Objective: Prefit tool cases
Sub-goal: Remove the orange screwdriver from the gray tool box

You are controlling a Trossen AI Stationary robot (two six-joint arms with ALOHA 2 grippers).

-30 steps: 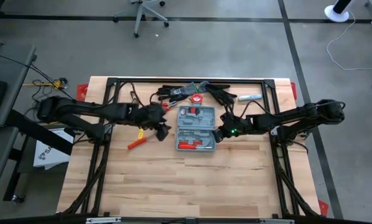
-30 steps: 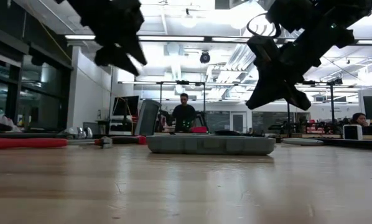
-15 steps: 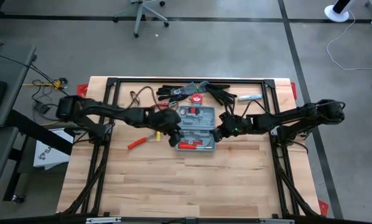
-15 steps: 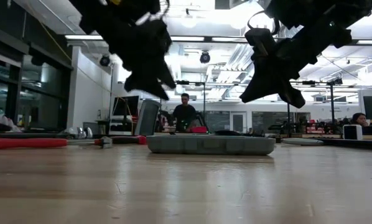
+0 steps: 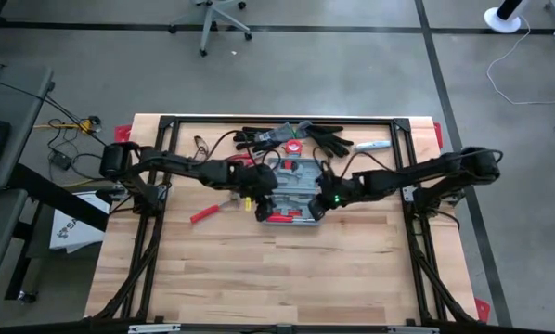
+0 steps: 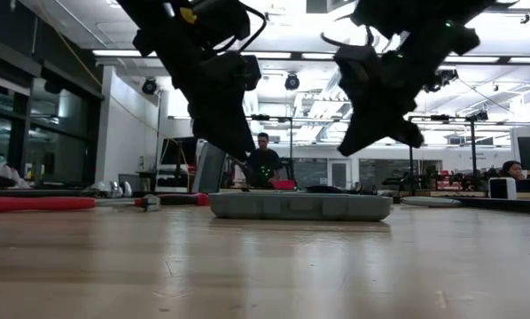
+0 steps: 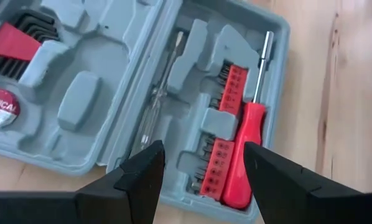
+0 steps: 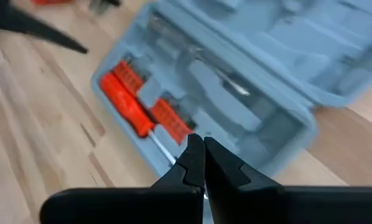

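Both grippers hang over the open case (image 5: pixel 290 192) mid-table: left gripper (image 7: pixel 201 163) half open above the red screwdriver (image 7: pixel 247 148) and bit strips, right gripper (image 8: pixel 199 160) pinched shut. Case runs front-to-back between them; both sit about equally near.

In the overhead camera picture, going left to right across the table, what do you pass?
Red-handled tool lying loose on the wood → left pincer, open, at the tool case's left edge → open tool case → right pincer, shut, at its right edge → whitish marker-like object near the far right corner.
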